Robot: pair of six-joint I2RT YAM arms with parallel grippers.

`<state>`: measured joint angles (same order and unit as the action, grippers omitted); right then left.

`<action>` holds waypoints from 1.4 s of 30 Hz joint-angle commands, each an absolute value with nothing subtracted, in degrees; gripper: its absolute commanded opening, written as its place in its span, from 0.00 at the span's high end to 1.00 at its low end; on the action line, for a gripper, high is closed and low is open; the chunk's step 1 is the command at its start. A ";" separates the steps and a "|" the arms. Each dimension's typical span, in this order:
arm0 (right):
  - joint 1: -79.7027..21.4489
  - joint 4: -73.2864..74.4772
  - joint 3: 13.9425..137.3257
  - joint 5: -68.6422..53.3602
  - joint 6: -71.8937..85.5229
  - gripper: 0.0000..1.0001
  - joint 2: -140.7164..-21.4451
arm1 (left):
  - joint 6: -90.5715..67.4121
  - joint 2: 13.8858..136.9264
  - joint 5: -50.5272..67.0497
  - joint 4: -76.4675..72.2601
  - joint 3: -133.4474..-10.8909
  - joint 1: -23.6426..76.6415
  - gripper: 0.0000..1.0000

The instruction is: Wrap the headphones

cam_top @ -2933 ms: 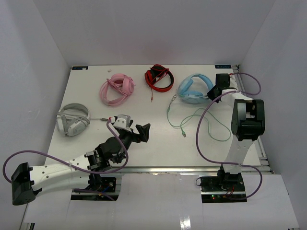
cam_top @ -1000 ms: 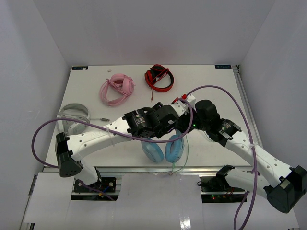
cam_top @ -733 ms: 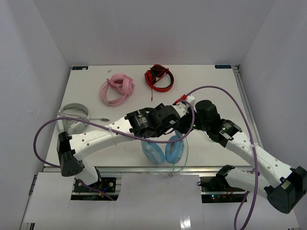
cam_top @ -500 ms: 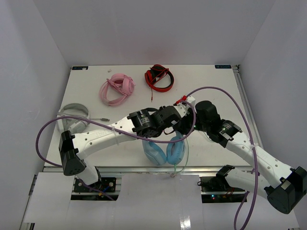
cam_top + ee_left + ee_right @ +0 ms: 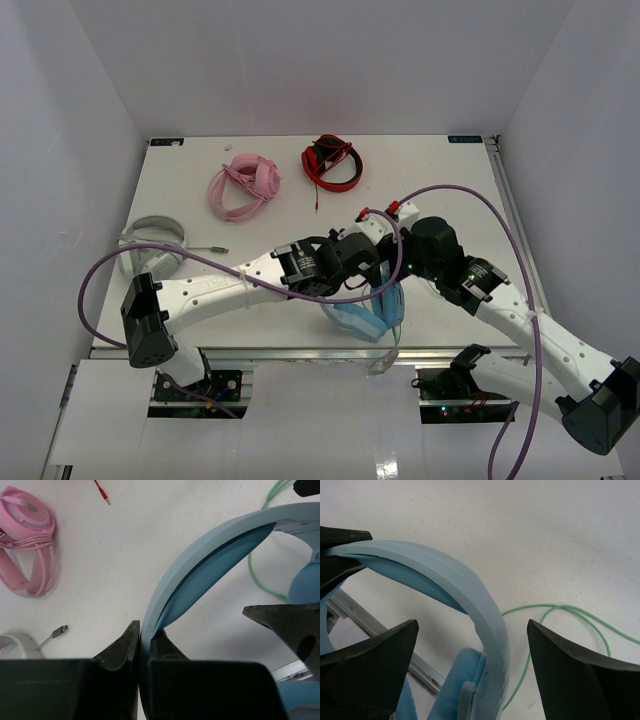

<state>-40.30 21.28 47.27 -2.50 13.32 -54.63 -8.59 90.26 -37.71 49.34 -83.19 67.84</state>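
The light blue headphones (image 5: 362, 314) hang tilted above the table's near edge, between both arms. My left gripper (image 5: 145, 631) is shut on the wide blue headband (image 5: 210, 545), whose thin edge is pinched between the two black fingers. My right gripper (image 5: 472, 625) stands open, its fingers well apart on either side of the headband (image 5: 445, 575), touching nothing. A padded ear cup (image 5: 465, 680) shows below it. The thin pale green cable (image 5: 560, 612) lies looped on the table and trails down past the ear cups (image 5: 390, 340). From above, the left gripper (image 5: 368, 262) and right gripper (image 5: 400, 272) sit close together.
A pink headset (image 5: 245, 185) and a red headset (image 5: 332, 162) lie at the back of the table. A grey-white headset (image 5: 150, 248) lies at the left, its plug nearby (image 5: 59, 630). The metal front rail (image 5: 300, 352) runs below the hanging headphones.
My left gripper has closed on the headband and my right gripper has opened and let go. The headphones have swung to the right and tilted.
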 commanded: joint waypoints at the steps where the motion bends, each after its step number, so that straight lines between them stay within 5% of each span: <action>1: -40.87 12.77 47.38 5.43 15.72 0.05 -48.34 | -20.10 86.19 -45.21 49.04 -77.96 67.14 1.00; 14: -40.87 0.87 39.51 4.15 14.83 0.10 -35.25 | -36.46 68.33 -42.90 42.37 -63.78 50.19 1.00; 32: -40.96 -33.33 24.49 -14.03 3.65 0.04 -40.01 | -33.64 57.98 -35.58 47.03 -93.77 44.72 1.00; 42: -41.04 -45.09 24.44 -19.39 -2.20 0.00 -46.65 | -35.51 54.20 -31.02 46.76 -94.86 44.74 1.00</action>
